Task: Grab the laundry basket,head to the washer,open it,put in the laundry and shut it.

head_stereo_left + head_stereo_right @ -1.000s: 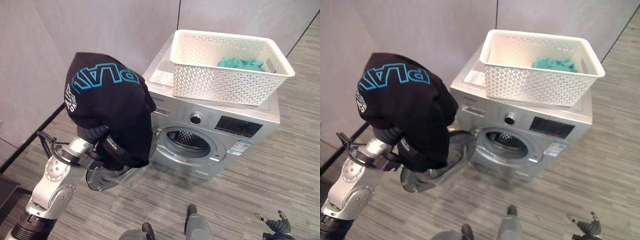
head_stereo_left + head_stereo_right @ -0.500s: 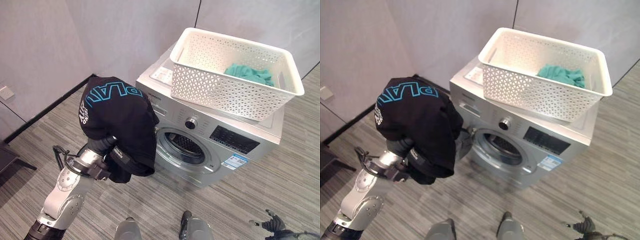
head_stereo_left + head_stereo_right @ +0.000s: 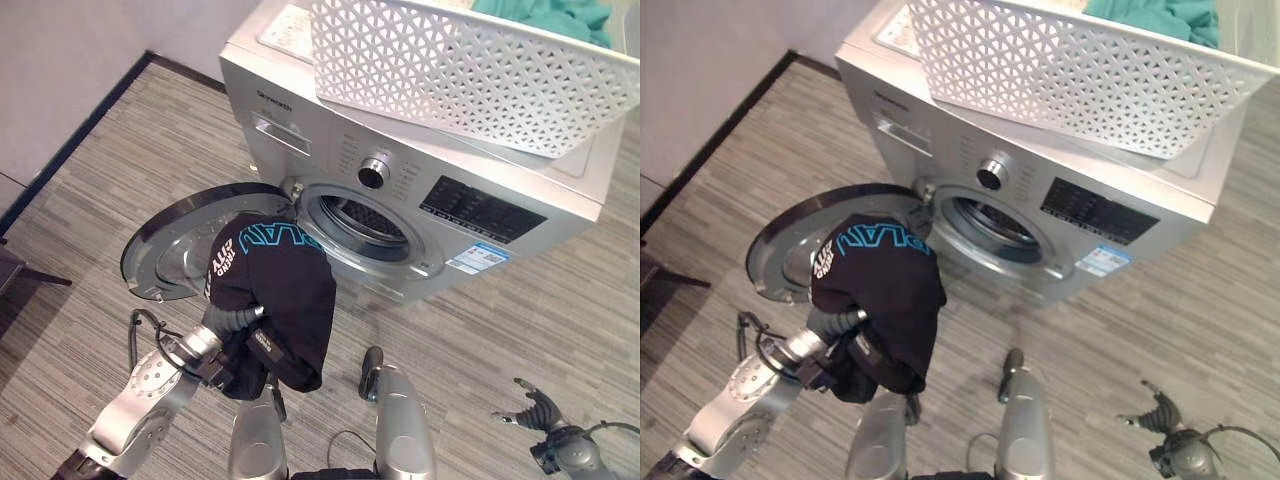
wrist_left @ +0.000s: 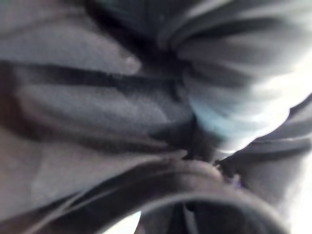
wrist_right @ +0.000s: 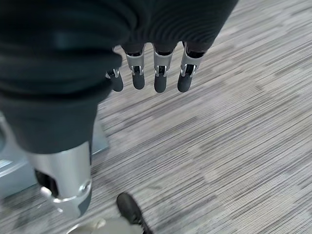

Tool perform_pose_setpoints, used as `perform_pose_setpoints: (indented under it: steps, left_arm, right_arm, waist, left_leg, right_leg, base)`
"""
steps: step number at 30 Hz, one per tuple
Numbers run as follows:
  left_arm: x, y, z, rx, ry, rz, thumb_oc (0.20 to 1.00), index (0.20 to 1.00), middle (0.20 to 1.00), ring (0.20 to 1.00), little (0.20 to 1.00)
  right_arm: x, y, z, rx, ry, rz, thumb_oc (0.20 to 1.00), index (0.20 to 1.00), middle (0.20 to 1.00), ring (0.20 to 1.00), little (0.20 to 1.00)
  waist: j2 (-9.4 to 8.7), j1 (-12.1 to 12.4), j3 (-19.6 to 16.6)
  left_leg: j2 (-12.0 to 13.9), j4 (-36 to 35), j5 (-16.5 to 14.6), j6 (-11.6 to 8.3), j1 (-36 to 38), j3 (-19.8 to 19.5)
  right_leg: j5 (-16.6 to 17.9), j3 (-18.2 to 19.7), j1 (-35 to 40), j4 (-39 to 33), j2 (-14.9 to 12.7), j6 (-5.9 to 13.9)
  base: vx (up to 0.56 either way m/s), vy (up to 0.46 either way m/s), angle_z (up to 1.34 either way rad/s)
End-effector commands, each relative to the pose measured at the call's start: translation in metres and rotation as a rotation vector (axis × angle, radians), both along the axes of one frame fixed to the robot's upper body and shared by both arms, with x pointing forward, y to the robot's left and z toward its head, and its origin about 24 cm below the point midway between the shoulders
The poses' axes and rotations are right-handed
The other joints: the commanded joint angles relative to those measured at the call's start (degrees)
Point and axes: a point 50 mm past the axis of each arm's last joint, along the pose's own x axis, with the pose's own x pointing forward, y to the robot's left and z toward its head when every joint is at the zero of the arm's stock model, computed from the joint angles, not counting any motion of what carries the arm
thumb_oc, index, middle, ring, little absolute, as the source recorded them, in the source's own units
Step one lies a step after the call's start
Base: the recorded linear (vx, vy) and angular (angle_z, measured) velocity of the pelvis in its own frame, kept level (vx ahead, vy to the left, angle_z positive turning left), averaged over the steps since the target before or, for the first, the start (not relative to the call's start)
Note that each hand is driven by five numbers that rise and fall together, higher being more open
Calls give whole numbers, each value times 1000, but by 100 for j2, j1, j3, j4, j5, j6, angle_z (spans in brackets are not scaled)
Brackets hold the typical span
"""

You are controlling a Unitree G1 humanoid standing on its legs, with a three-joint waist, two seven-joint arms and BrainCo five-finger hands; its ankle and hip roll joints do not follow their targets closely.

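Black cloth garment with blue lettering point(image 3: 275, 280) drapes over our left hand, whose fingers are nearly closed on it, just before the silver washer's point(image 3: 420, 200) open round door point(image 3: 175, 245). Our right hand point(image 5: 151, 73) hangs with relaxed straight fingers over the grey striped floor point(image 5: 234, 126). A white lattice plastic basket point(image 3: 470, 70) holding teal cloth point(image 3: 545, 15) sits atop the washer.

The left hand point(image 3: 268, 300) was held forward. The right hand point(image 5: 156, 73) hung low, fingers straight.

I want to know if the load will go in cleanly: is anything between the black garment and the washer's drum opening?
Nothing visible: the door is swung open aside, and the black garment on the left hand hangs before the open drum.
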Motion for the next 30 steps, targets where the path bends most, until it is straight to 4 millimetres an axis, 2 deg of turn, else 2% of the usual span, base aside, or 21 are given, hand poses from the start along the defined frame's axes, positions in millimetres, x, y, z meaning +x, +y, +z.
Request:
perform_pose_setpoints:
  steps: [1, 4, 9, 10, 11, 12, 13, 14, 16, 17, 18, 21, 22, 24, 26, 27, 28, 29, 30]
  left_arm:
    - [-4, -11, -1, 6, -43, -24, 200, 200, 200, 200, 200]
    - [11, -16, -17, 5, 7, 46, 200, 200, 200, 200, 200]
    - [28, -23, -26, 18, 29, 97, 200, 200, 200, 200, 200]
    - [38, -24, -27, 16, 25, 139, 200, 200, 200, 200, 200]
    - [38, -24, -27, 16, 25, 139, 200, 200, 200, 200, 200]
    - [51, -25, -28, 11, 35, 199, 200, 200, 200, 200, 200]
    - [51, -25, -28, 11, 35, 199, 200, 200, 200, 200, 200]
    - [61, -24, -18, 11, -7, 241, 200, 200, 200, 200, 200]
    - [68, -24, -7, -24, -38, 271, 200, 200, 200, 200, 200]
    - [77, -21, 1, -28, -60, 318, 200, 200, 200, 200, 200]
    - [87, -15, 4, -68, -51, 391, 200, 200, 200, 200, 200]
    - [99, -11, 5, -101, -19, 466, 200, 200, 200, 200, 200]
    - [121, 6, 13, -148, 21, 592, 200, 200, 200, 200, 200]
    - [127, 12, 20, -159, 10, 617, 200, 200, 200, 200, 200]
    - [146, 27, 44, -219, 1, 724, 200, 200, 200, 200, 200]
    - [146, 28, 45, -220, -1, 724, 200, 200, 200, 200, 200]
    - [158, 44, 68, -250, -23, 800, 200, 200, 200, 200, 200]
    - [163, 54, 79, -242, -35, 845, 200, 200, 200, 200, 200]
    - [171, 69, 104, -274, -53, 901, 200, 200, 200, 200, 200]
  right_arm:
    - [-12, -16, 4, -80, 38, 4, 1000, 1000, 1000, 1000, 1000]
    - [-11, -20, 11, -48, -69, -112, 1000, 1000, 1000, 1000, 1000]
    - [-19, -15, 3, -32, -50, -127, 1000, 1000, 1000, 1000, 1000]
    - [-19, -13, 0, -27, -42, -132, 1000, 1000, 1000, 1000, 1000]
    - [-19, -13, 0, -28, -42, -132, 1000, 1000, 1000, 1000, 1000]
    - [-19, -9, -4, -5, -41, -144, 1000, 1000, 1000, 1000, 1000]
    - [-19, -9, -4, -5, -41, -144, 1000, 1000, 1000, 1000, 1000]
    - [-15, -3, -4, 22, -60, -140, 1000, 1000, 1000, 1000, 1000]
    - [-13, 0, 0, 46, -103, -145, 1000, 1000, 1000, 1000, 1000]
    - [-11, 3, 4, 90, -158, -176, 1000, 1000, 1000, 1000, 1000]
    - [-10, 9, 4, 126, -185, -170, 1000, 1000, 1000, 1000, 1000]
    - [-11, 19, -2, 149, -157, -137, 1000, 1000, 1000, 1000, 1000]
    - [-5, 28, -5, 173, -151, -111, 1000, 1000, 1000, 1000, 1000]
    - [-3, 29, -4, 177, -154, -101, 1000, 1000, 1000, 1000, 1000]
    - [4, 37, -4, 207, -163, -75, 1000, 1000, 1000, 1000, 1000]
    - [5, 38, -4, 208, -165, -74, 1000, 1000, 1000, 1000, 1000]
    - [11, 44, -3, 229, -173, -46, 1000, 1000, 1000, 1000, 1000]
    - [12, 48, -5, 238, -166, -38, 1000, 1000, 1000, 1000, 1000]
    - [15, 52, -6, 247, -156, -12, 1000, 1000, 1000, 1000, 1000]
  waist:
    - [-127, -141, -284]
    - [-212, -315, -132]
    - [-302, -461, -23]
    - [-357, -530, 14]
    - [-354, -529, 9]
    - [-437, -608, 47]
    - [-433, -608, 41]
    - [-485, -654, 74]
    - [-558, -723, 90]
    - [-590, -778, 117]
    - [-673, -845, 134]
    - [-780, -923, 129]
    - [-902, -1036, 114]
    - [-924, -1059, 115]
    - [-1015, -1180, 86]
    - [-1018, -1181, 91]
    - [-1079, -1287, 45]
    - [-1099, -1335, 14]
    - [-1137, -1449, -49]
  left_leg:
    - [-51, 434, -359, 105, -83, -96]
    - [66, 674, -452, 107, -392, 23]
    - [158, 937, -565, 98, -682, 56]
    - [225, 1148, -648, 97, -860, 74]
    - [227, 1156, -652, 97, -871, 73]
    - [278, 1345, -737, 106, -1027, 104]
    - [280, 1356, -741, 106, -1041, 103]
    - [332, 1529, -803, 105, -1237, 111]
    - [402, 1799, -912, 112, -1508, 88]
    - [485, 2071, -1182, 71, -1623, 33]
    - [550, 2329, -1286, 76, -1886, 17]
    - [603, 2597, -1399, 82, -2168, -51]
    - [690, 2911, -1515, 80, -2544, -86]
    - [706, 2974, -1537, 83, -2614, -82]
    - [767, 3103, -1607, 79, -2790, -34]
    - [768, 3110, -1610, 79, -2801, -33]
    - [806, 3151, -1644, 71, -2861, 7]
    - [839, 3198, -1660, 63, -2930, 23]
    - [892, 3222, -1682, 50, -2958, 87]
  right_leg:
    - [244, 194, 72, -467, 151, 434]
    - [242, 323, -357, -301, 240, 410]
    - [205, 377, -665, -158, 275, 381]
    - [180, 447, -868, -47, 311, 364]
    - [179, 448, -878, -43, 312, 364]
    - [162, 498, -1088, 89, 345, 343]
    - [159, 498, -1100, 96, 346, 343]
    - [132, 519, -1311, 195, 383, 334]
    - [76, 524, -1553, 350, 418, 319]
    - [-143, 543, -1686, 589, 469, 355]
    - [-184, 568, -1930, 752, 502, 342]
    - [-223, 588, -2208, 919, 528, 317]
    - [-260, 609, -2555, 1092, 581, 319]
    - [-256, 626, -2616, 1120, 594, 320]
    - [-240, 666, -2805, 1161, 643, 325]
    - [-241, 668, -2817, 1167, 644, 325]
    - [-214, 703, -2904, 1153, 710, 339]
    - [-190, 732, -2957, 1134, 735, 352]
    - [-152, 779, -3049, 1117, 807, 367]
  base:
    - [-45, -49, -8]
    - [-52, -29, -25]
    - [-16, -21, -19]
    - [-14, -6, -9]
    - [-20, -9, -13]
    - [-5, -3, -15]
    - [-20, -3, -27]
    - [-19, -12, -22]
    - [23, 0, -18]
    - [61, 21, -28]
    - [70, 17, -34]
    - [-4, -3, -13]
    - [14, 37, 3]
    - [12, 27, -7]
    - [7, 30, -24]
    - [13, 32, -21]
    - [19, 28, -17]
    - [37, 71, -19]
    - [36, 83, -18]
